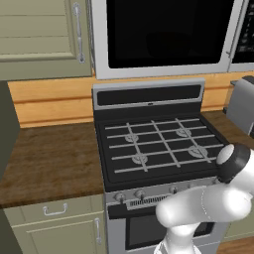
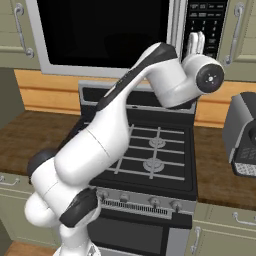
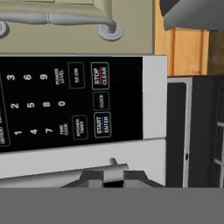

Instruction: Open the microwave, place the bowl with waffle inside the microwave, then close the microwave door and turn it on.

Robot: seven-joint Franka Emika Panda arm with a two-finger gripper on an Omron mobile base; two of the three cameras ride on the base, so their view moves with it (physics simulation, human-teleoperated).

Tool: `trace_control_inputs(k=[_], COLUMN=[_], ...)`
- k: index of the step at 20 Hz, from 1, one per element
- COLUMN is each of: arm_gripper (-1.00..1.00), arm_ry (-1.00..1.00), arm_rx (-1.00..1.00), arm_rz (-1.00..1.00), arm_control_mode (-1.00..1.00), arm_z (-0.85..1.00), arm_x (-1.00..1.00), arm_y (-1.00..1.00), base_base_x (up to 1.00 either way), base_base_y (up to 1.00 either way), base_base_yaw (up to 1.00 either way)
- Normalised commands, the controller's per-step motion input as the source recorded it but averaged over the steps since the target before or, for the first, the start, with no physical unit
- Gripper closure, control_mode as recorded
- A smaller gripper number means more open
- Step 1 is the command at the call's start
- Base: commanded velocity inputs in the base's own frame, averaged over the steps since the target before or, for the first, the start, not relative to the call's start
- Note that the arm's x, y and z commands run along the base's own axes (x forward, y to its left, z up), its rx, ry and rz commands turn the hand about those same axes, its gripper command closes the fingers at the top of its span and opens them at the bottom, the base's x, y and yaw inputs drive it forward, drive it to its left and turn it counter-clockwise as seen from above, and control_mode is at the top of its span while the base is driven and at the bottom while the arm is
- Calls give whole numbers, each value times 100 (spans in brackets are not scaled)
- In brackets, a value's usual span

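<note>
1. Left base view: the microwave (image 1: 168, 37) hangs above the gas stove (image 1: 158, 144), and its door (image 1: 166, 34) lies flush with the frame, so it is closed. A beige cabinet door (image 1: 44, 37) stands to the microwave's left. The arm's white elbow rises at the lower right. A wooden counter (image 1: 49, 161) lies left of the stove.

2. Right base view: the arm reaches up and forward, and the pincer (image 2: 196, 43) stands right at the microwave's button panel (image 2: 206, 25), fingers pointing up and side by side with a small gap between them. The door's vertical bar handle (image 2: 176, 30) is just left of the pincer. A grey appliance (image 2: 242, 132) sits on the counter, lower and to the pincer's right.

3. Hand view: the view is rolled sideways. The button panel (image 3: 70, 103) lies close ahead of the pincer, with the START/ENTER key (image 3: 102, 124) just beyond the tips. The fingertips (image 3: 114, 165) show as two dark grey shapes with a gap between them, so the pincer is partly open and empty. A cabinet handle (image 3: 57, 19) lies past the panel.
</note>
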Motion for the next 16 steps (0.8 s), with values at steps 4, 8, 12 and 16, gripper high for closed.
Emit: trace_control_inputs(k=[4, 8, 12, 16], arm_gripper=[100, 100, 100, 100], arm_ry=[0, 0, -8, -21], arm_rx=[5, 0, 4, 15], arm_rz=[-1, -5, -2, 0], arm_control_mode=[-100, -100, -100, -100], arm_z=[-1, 0, 0, 19], arm_x=[21, 61, 39, 0], arm_y=[0, 0, -27, -69], base_base_x=[0, 0, 0, 0], base_base_y=[0, 0, 0, 0], base_base_yaw=[0, 0, 0, 0])
